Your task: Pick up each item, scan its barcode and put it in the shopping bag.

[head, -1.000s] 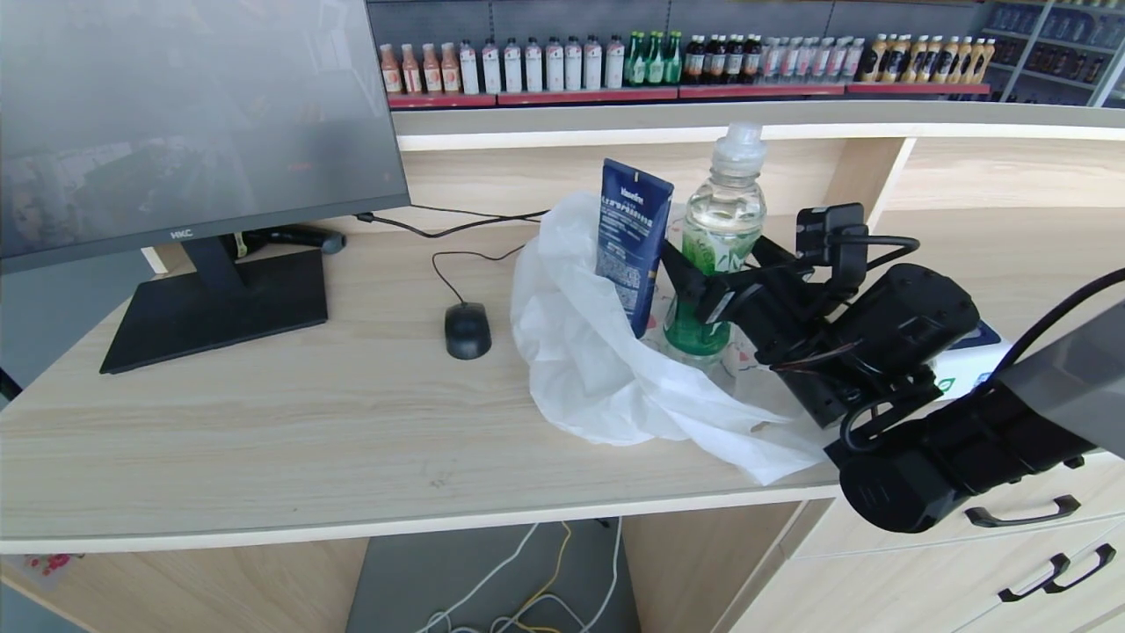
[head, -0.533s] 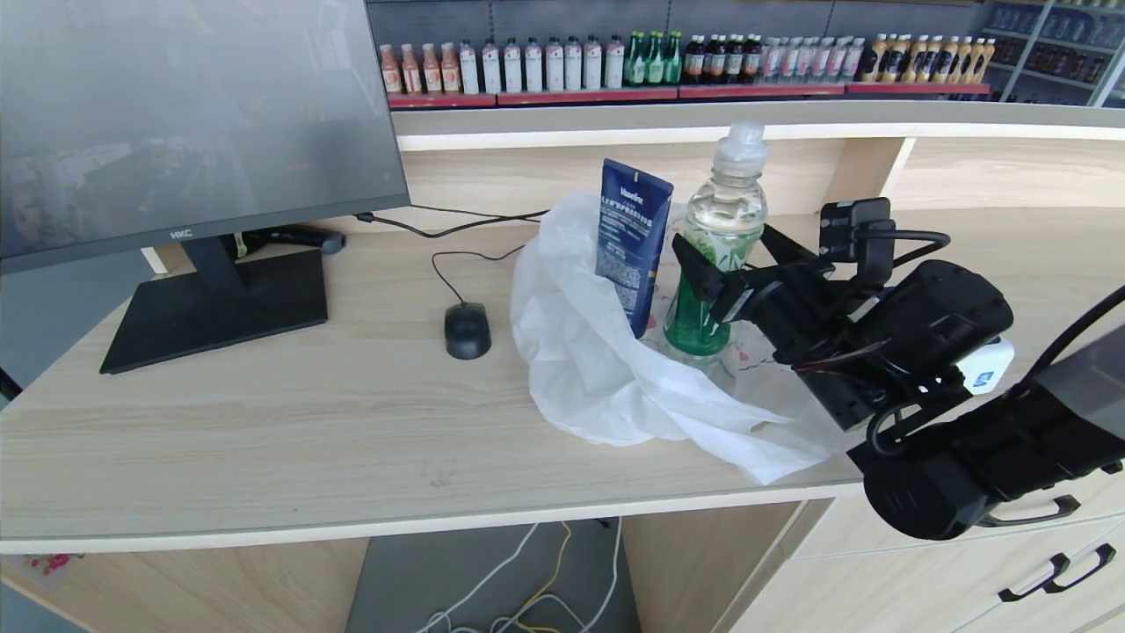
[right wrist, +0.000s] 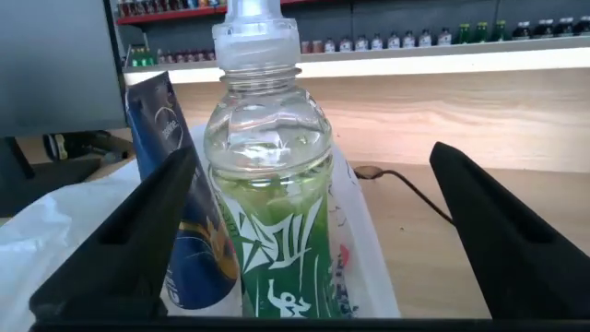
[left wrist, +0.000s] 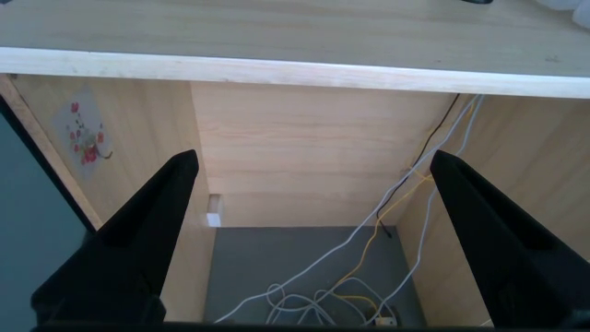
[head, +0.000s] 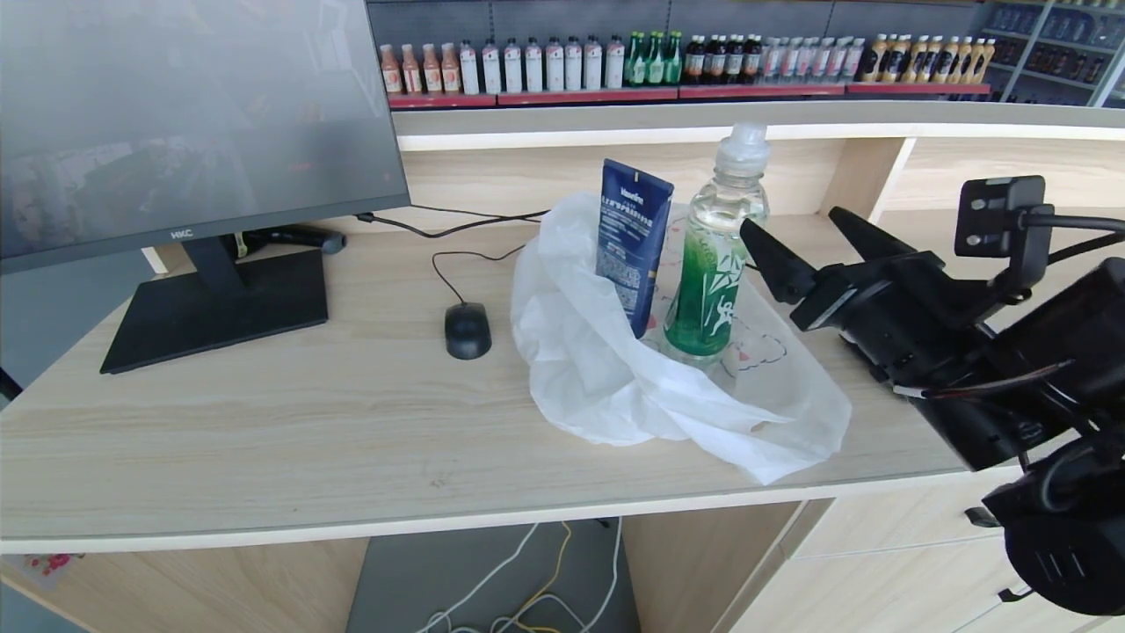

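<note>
Standing in the bag [head: 606, 369] on the bench [head: 264, 422] beside the pouch [head: 633, 237], the bottle [head: 716, 264] looks bagged; the right claw [head: 791, 220] gapes empty just beside it. Left wrist view: left claw [left wrist: 313, 161] wide open, empty, low before the bench edge. Right wrist view: bottle ahead, untouched. Next, probably, seek another item.

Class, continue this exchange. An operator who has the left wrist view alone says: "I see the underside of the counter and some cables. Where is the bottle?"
Observer: The bottle stands upright inside the white shopping bag on the counter.
Operator: Is the right gripper holding it?
Observer: No. The right gripper is open beside the bottle, its fingers not closed on it.
Operator: Is anything else in the bag?
Observer: Yes, a blue pouch stands upright in it, next to the bottle.
</note>
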Motion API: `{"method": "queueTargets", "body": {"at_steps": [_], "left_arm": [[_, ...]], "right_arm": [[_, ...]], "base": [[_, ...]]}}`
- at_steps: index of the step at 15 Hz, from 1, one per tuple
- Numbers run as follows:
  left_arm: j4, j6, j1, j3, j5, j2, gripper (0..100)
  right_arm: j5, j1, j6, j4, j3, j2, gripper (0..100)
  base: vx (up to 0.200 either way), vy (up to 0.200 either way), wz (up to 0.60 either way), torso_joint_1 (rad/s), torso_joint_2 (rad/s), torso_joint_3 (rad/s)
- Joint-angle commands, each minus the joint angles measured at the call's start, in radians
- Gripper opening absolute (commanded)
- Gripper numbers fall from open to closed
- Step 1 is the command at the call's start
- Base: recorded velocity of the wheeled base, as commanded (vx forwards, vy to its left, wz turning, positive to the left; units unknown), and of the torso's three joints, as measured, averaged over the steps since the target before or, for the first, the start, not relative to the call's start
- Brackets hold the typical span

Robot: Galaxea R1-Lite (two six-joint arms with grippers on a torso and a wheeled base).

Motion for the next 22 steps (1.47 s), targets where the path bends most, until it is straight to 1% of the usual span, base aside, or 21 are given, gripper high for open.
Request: {"method": "queueTargets", "body": {"at_steps": [1, 2, 3, 5, 6, 7, 8, 10, 11, 13, 14, 15, 16, 17, 20, 22], "left_arm": [[0.000, 0.000, -0.001, 0.000, 0.000, 0.000, 100], [0.000, 0.000, 0.001, 0.000, 0.000, 0.000, 100], [0.000, 0.000, -0.001, 0.000, 0.000, 0.000, 100], [0.000, 0.000, -0.001, 0.000, 0.000, 0.000, 100], [0.000, 0.000, 0.001, 0.000, 0.000, 0.000, 100], [0.000, 0.000, -0.001, 0.000, 0.000, 0.000, 100], [0.000, 0.001, -0.001, 0.000, 0.000, 0.000, 100], [0.000, 0.000, -0.001, 0.000, 0.000, 0.000, 100], [0.000, 0.001, -0.001, 0.000, 0.000, 0.000, 100], [0.000, 0.001, -0.001, 0.000, 0.000, 0.000, 100], [0.000, 0.001, -0.001, 0.000, 0.000, 0.000, 100], [0.000, 0.001, -0.001, 0.000, 0.000, 0.000, 100], [0.000, 0.001, -0.001, 0.000, 0.000, 0.000, 100], [0.000, 0.001, -0.001, 0.000, 0.000, 0.000, 100], [0.000, 0.001, -0.001, 0.000, 0.000, 0.000, 100], [0.000, 0.001, -0.001, 0.000, 0.000, 0.000, 100]], "right_arm": [[0.000, -0.009, 0.002, -0.001, 0.192, -0.246, 100], [0.000, -0.014, 0.002, -0.001, 0.238, -0.286, 100], [-0.003, -0.018, 0.003, -0.001, 0.383, -0.402, 100], [-0.009, -0.018, 0.025, -0.001, 0.551, -0.524, 100], [-0.018, -0.025, 0.034, -0.001, 0.597, -0.588, 100], [-0.032, -0.032, 0.040, -0.001, 0.597, -0.609, 100], [-0.044, -0.051, 0.048, 0.101, 0.597, -0.685, 100], [-0.041, -0.052, 0.028, 0.333, 0.597, -0.849, 100], [-0.038, -0.051, 0.008, 0.574, 0.597, -1.017, 100], [-0.015, -0.038, -0.035, 0.985, 0.597, -1.306, 100], [-0.012, -0.038, -0.037, 1.112, 0.597, -1.393, 100], [-0.003, -0.037, -0.044, 1.353, 0.594, -1.564, 100], [0.020, -0.037, -0.064, 1.522, 0.590, -1.695, 100], [0.031, -0.035, -0.071, 1.580, 0.593, -1.726, 100], [0.031, -0.038, -0.066, 1.562, 0.597, -1.726, 100], [0.026, -0.052, -0.066, 1.562, 0.597, -1.686, 100]], "base": [[0.000, 0.000, 0.00, 0.000, 0.00, 0.000], [0.000, 0.000, 0.00, 0.000, 0.00, 0.000], [0.000, 0.000, 0.00, 0.000, 0.00, 0.000], [0.000, 0.000, 0.00, 0.000, 0.00, 0.000], [0.000, 0.000, 0.00, 0.000, 0.00, 0.000], [0.000, 0.000, 0.00, 0.000, 0.00, 0.000], [0.000, 0.000, 0.00, 0.000, 0.00, 0.000], [0.000, 0.000, 0.00, 0.000, 0.00, 0.000], [0.000, 0.000, 0.00, 0.000, 0.00, 0.000], [0.000, 0.000, 0.00, 0.000, 0.00, 0.000], [0.000, 0.000, 0.00, 0.000, 0.00, 0.000], [0.000, 0.000, 0.00, 0.000, 0.00, 0.000], [0.000, 0.000, 0.00, 0.000, 0.00, 0.000], [0.000, 0.000, 0.00, 0.000, 0.00, 0.000], [0.000, 0.000, 0.00, 0.000, 0.00, 0.000], [0.000, 0.000, 0.00, 0.000, 0.00, 0.000]]}}
